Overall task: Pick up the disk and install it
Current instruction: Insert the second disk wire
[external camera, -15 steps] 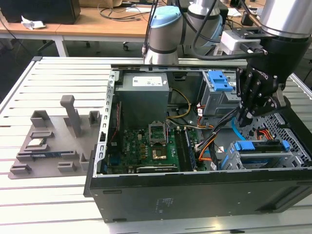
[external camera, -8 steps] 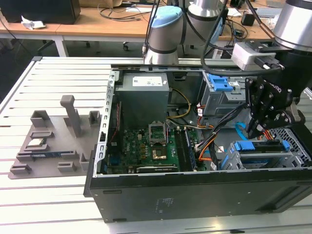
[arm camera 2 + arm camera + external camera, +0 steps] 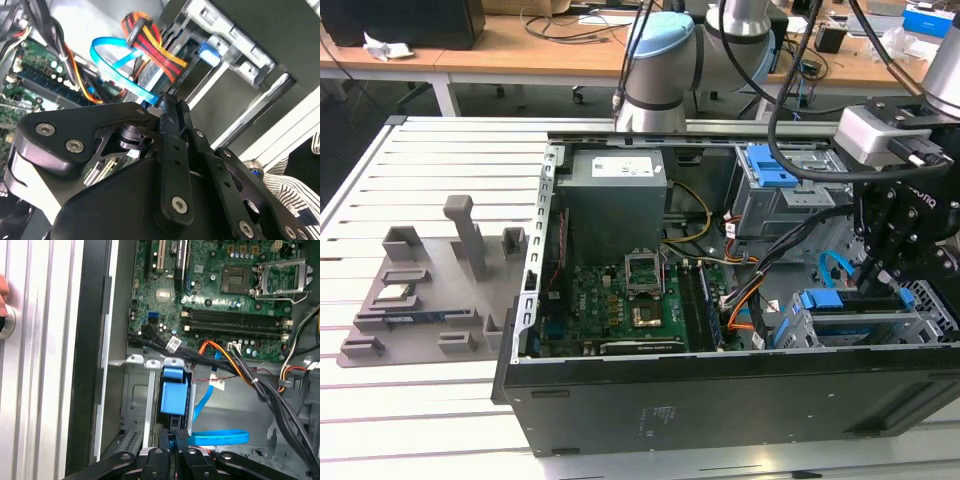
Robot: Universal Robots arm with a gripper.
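The disk [image 3: 840, 301] sits on edge in the silver drive cage [image 3: 930, 300] at the front corner of the open computer case, on the exterior view's right. Its bright blue bracket [image 3: 174, 390] faces up, flanked by the cage's rails. My gripper [image 3: 873, 283] stands directly over the end of the disk farthest from the motherboard. Both wrist views show the gripper [image 3: 176, 436] [image 3: 162, 102] with its black fingers drawn together, the tips at the blue bracket. A sliver of blue shows at the tips, and nothing book-sized is clamped between them.
The green motherboard [image 3: 630, 300] and grey power supply [image 3: 615, 190] fill the case's left part. A second cage with a blue latch [image 3: 770, 165] stands behind. Orange and black cables [image 3: 225, 352] and a blue flat cable [image 3: 220, 437] run close by. A grey fixture tray [image 3: 420, 290] lies on the exterior view's left.
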